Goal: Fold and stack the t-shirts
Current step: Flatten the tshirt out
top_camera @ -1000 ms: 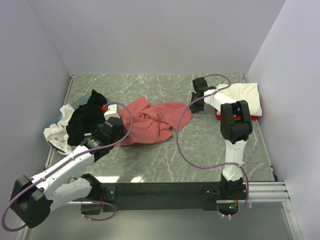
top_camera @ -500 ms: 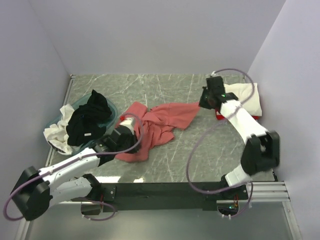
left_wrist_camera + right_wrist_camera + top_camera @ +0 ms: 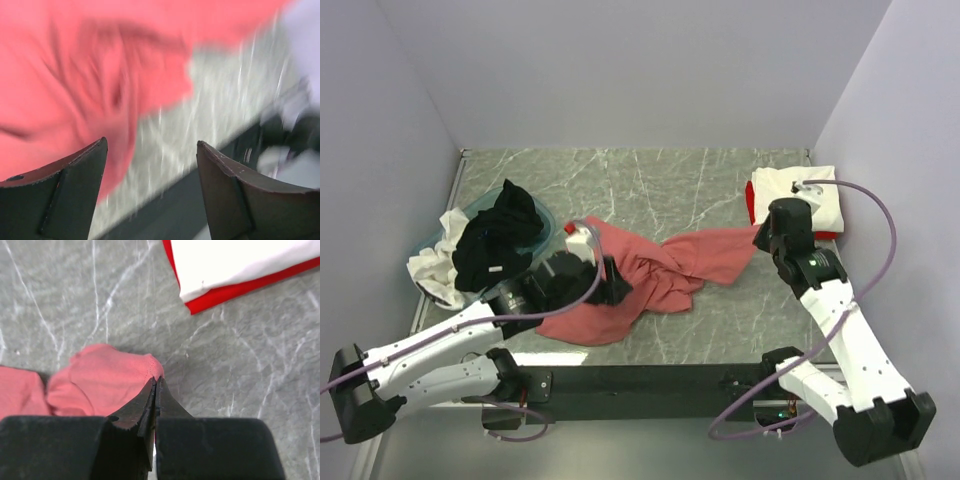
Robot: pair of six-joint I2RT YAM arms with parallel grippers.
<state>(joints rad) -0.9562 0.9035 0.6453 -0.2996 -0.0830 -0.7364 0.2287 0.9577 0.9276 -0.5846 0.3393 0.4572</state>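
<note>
The right tool (image 3: 156, 384) pinches just a thin corner of the pink shirt (image 3: 655, 268), which lies bunched on the table (image 3: 720, 320); a hard pull may slip it free. The left tool (image 3: 152, 150) hangs spread over the shirt, holding nothing, so the shirt may drag rather than flatten.

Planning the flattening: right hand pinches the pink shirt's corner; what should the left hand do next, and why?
Probably lower the open left hand onto the pink shirt and close on its edge: the right hand holds one end, the cloth lies bunched.
</note>
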